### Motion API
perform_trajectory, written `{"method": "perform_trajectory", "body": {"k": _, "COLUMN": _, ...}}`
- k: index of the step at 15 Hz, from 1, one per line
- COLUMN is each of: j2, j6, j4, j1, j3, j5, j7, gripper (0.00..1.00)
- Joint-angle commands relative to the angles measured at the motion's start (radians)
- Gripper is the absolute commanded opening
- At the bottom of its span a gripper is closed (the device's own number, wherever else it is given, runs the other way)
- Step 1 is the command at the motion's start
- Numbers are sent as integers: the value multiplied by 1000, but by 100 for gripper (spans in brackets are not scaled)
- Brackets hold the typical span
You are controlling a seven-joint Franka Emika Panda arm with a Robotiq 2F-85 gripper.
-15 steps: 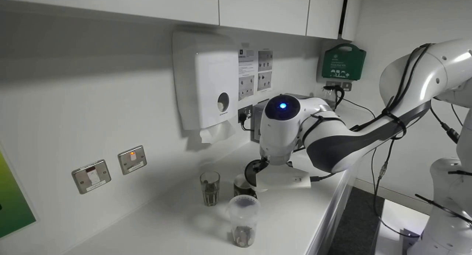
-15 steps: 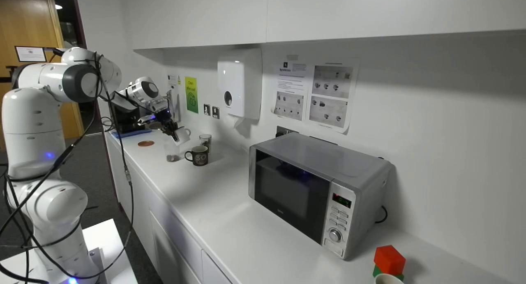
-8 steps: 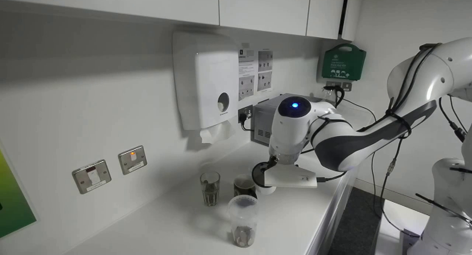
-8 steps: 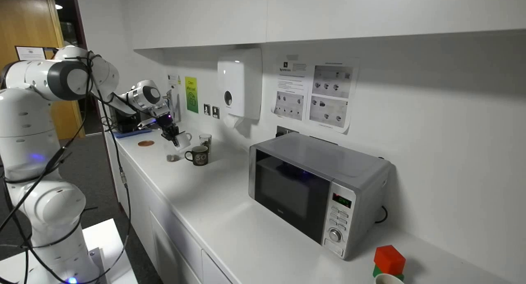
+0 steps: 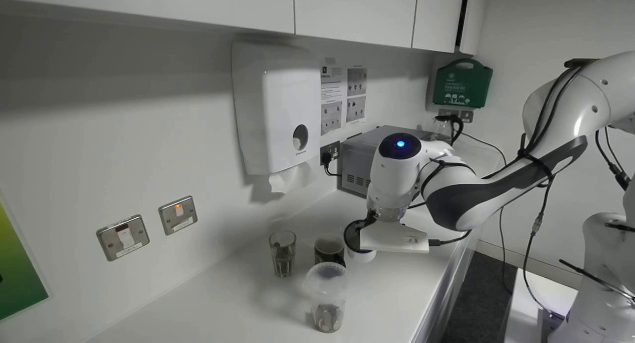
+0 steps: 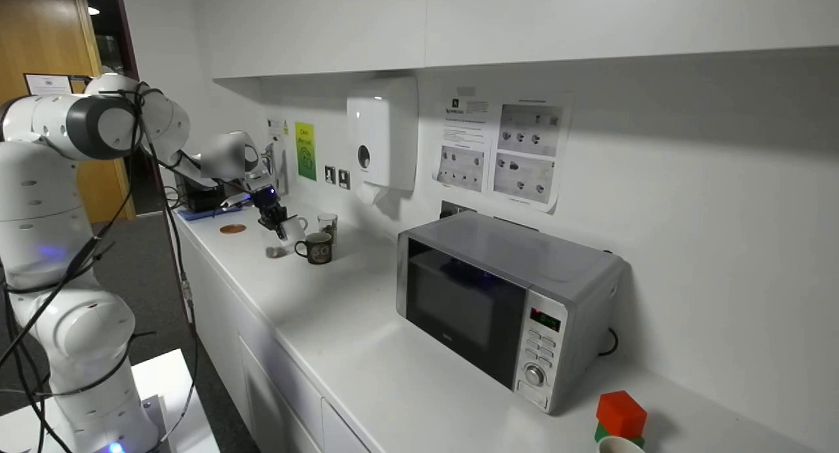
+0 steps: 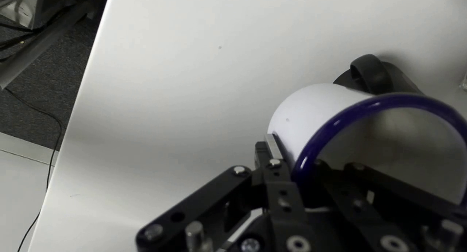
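My gripper [image 7: 293, 161] is shut on the wall of a white mug [image 7: 310, 109] with a dark blue rim, one finger outside and one inside. The mug is tilted; it shows in both exterior views [image 5: 361, 255] [image 6: 293, 231], low over the counter. I cannot tell whether it touches the counter. My gripper also shows in an exterior view [image 6: 280, 227]. A dark mug [image 6: 319, 250] stands upright close beside the white mug, and is partly hidden behind it in the wrist view [image 7: 396, 77]. A drinking glass [image 5: 283, 256] and a clear plastic tub [image 5: 327, 301] with grey contents stand nearby.
A grey microwave [image 6: 472, 302] stands along the counter [image 6: 367, 368] by the wall. A red block [image 6: 621, 414] on a green block and a light cup [image 6: 619, 445] are at the near end. A paper towel dispenser [image 5: 278, 109] hangs on the wall. A brown disc [image 6: 233, 229] lies farther back.
My gripper has carried the white mug lower and away from the plastic tub, slowing in the last half second. The dark mug, glass and tub have stayed in place.
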Motion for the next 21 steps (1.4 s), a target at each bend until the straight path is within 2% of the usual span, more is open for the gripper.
{"method": "perform_trajectory", "body": {"k": 1, "j2": 1, "j6": -2, "j4": 2, "j1": -14, "j3": 14, "j5": 1, "j7": -1, "gripper": 6}}
{"method": "perform_trajectory", "body": {"k": 8, "j2": 1, "j6": -2, "j4": 2, "j1": -14, "j3": 14, "j5": 1, "j7": -1, "gripper": 6}}
{"method": "perform_trajectory", "body": {"k": 9, "j2": 1, "j6": -2, "j4": 2, "j1": -14, "j3": 14, "j5": 1, "j7": -1, "gripper": 2}}
{"method": "perform_trajectory", "body": {"k": 14, "j2": -4, "j6": 11, "j4": -12, "j1": -18, "j3": 7, "j5": 19, "j7": -16, "gripper": 2}}
{"method": "perform_trajectory", "body": {"k": 21, "j2": -60, "j6": 65, "j4": -55, "j1": -63, "j3": -31, "j5": 144, "j7": -57, "gripper": 2}}
